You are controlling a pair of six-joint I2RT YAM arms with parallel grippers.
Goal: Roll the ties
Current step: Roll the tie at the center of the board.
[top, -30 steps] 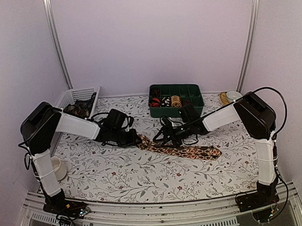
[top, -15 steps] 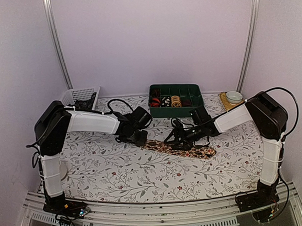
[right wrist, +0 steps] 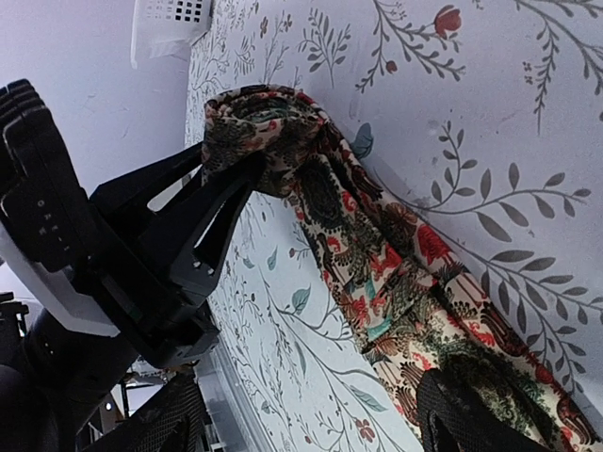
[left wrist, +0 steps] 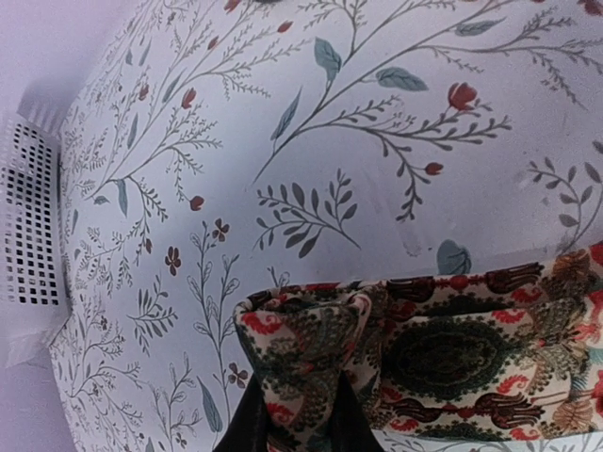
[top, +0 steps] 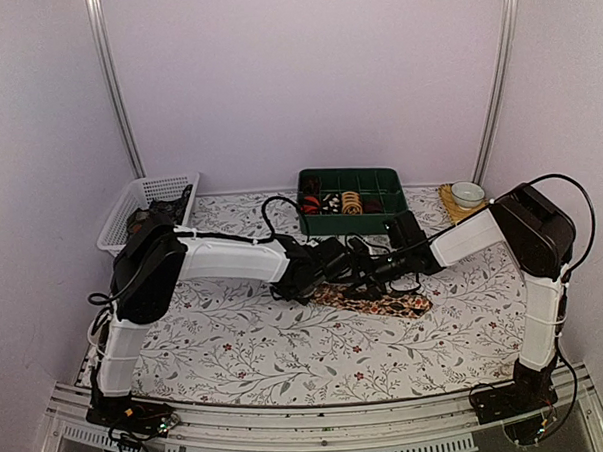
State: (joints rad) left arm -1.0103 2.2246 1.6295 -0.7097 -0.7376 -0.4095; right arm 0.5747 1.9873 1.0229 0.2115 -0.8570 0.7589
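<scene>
Brown floral-print tie (right wrist: pixel 358 245) lying across the flowered tablecloth (left wrist: pixel 377 141) at mid-table; its folded end is pinched by the left gripper (right wrist: pixel 247 162). Right gripper (right wrist: pixel 320 419) spread wide, fingertips cut off by the frame edge; from above, both grippers merge into dark clutter.

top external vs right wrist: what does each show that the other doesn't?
Top external only: the green tray, the small bowl at the back right, and both arms whole.
Right wrist only: a close look at the left gripper, its fingers shut on the folded end of the tie.
Both: the tie lying on the floral cloth, and the white basket.
</scene>
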